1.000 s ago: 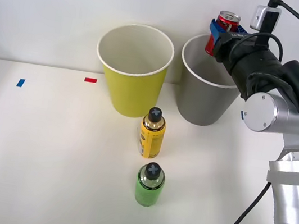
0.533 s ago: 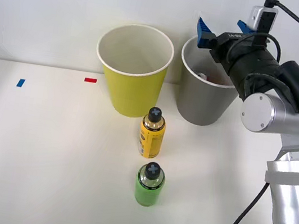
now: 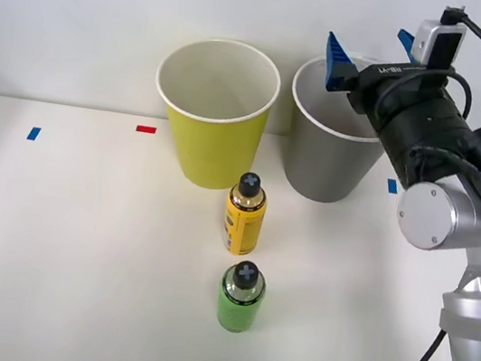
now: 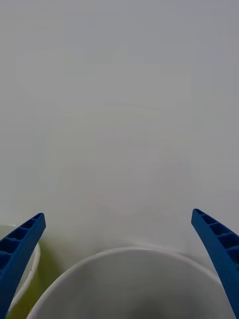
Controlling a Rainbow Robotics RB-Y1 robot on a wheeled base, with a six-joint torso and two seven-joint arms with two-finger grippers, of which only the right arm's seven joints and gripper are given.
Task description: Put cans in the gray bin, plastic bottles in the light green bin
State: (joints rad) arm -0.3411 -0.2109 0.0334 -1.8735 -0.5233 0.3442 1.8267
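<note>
Your right hand point(image 3: 372, 50) hangs released and empty above the gray bin point(image 3: 321, 161), blue fingers point(image 3: 336, 60) spread wide over its rim. No can is visible on the bench point(image 3: 74, 246); whether it lies inside that bin can't be made out. Two bottles stand on the bench, below and out in front of the hand: the yellow bottle point(image 3: 244, 214) nearer, the green bottle point(image 3: 241, 297) just beyond it. The light green bin point(image 3: 212, 139) is beside the gray one. Lift clear of the rim first, then drop onto the yellow bottle, gripping its body under the cap, fingers straddling it squarely so you don't tip its neighbour.
</note>
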